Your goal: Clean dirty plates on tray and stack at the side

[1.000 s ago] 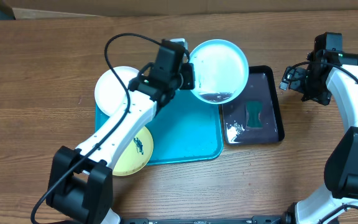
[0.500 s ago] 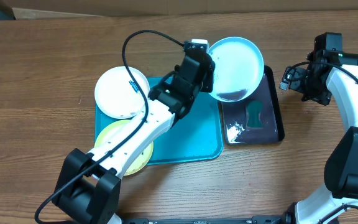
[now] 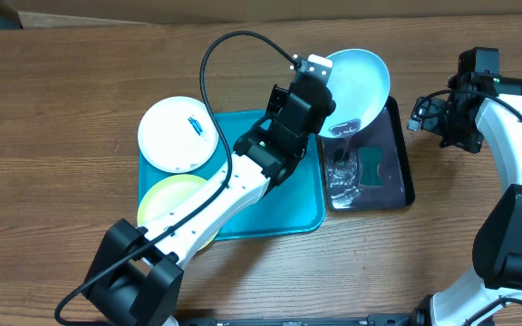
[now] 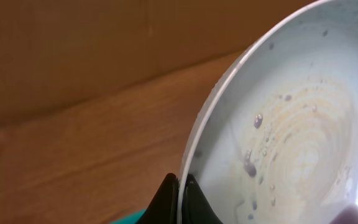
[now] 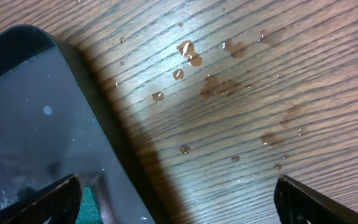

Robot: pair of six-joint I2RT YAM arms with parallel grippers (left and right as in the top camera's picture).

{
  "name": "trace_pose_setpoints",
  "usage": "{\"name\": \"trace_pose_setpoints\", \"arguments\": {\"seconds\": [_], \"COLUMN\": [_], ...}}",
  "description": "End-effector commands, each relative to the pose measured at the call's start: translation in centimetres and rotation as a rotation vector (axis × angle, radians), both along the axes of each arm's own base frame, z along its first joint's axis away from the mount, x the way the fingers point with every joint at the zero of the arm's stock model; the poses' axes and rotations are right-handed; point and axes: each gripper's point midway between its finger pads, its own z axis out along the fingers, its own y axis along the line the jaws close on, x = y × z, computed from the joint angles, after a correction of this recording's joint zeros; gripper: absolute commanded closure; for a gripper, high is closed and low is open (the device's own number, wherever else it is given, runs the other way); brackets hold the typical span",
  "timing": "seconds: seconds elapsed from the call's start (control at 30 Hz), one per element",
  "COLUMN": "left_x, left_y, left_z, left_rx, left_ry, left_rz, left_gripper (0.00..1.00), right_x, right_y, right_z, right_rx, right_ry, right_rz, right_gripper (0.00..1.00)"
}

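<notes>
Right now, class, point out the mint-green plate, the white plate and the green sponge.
mint-green plate (image 3: 361,81): overhead view, middle of its inner face.
white plate (image 3: 172,140): overhead view, centre of its face.
green sponge (image 3: 371,167): overhead view, middle of its top.

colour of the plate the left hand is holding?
Pale mint-green plate, best seen overhead; left hand grips its rim.

Overhead straight down on whole table (image 3: 62,72), left wrist very near plate (image 4: 291,137), right wrist close over black tray (image 5: 23,106) corner
</notes>
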Motion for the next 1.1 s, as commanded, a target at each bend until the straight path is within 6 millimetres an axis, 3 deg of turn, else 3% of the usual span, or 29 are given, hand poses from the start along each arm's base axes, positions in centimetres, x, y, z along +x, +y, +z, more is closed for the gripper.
{"name": "trace_pose_setpoints", "arguments": {"seconds": [0.0,0.17,0.6,0.83,1.07], "left_x": [0.2,-0.1,-3.5,-4.4,-4.4], "left_y": [-0.9,-1.4,-5.0,-5.7,-5.6], "left_z": [2.2,4.0,9.0,11.7,11.9], "left_rx": [0.097,0.213,0.547,0.580,0.576], "left_ry": [-0.095,-0.198,-0.442,-0.538,-0.544], "left_rz": [-0.040,-0.030,-0.075,-0.047,-0.041], "left_gripper": [0.96,0.96,0.96,0.96,0.96], "right_x": [0.4,0.4,0.4,0.4,0.4], "right_y": [0.0,0.0,0.0,0.0,0.0], "right_z": [0.8,0.8,0.8,0.8,0.8], "right_rx": [-0.009,-0.009,-0.009,-0.009,-0.009], "right_ry": [-0.027,-0.027,-0.027,-0.027,-0.027], "right_rz": [-0.001,-0.001,-0.001,-0.001,-0.001], "right_gripper": [0.00,0.00,0.00,0.00,0.00]}}
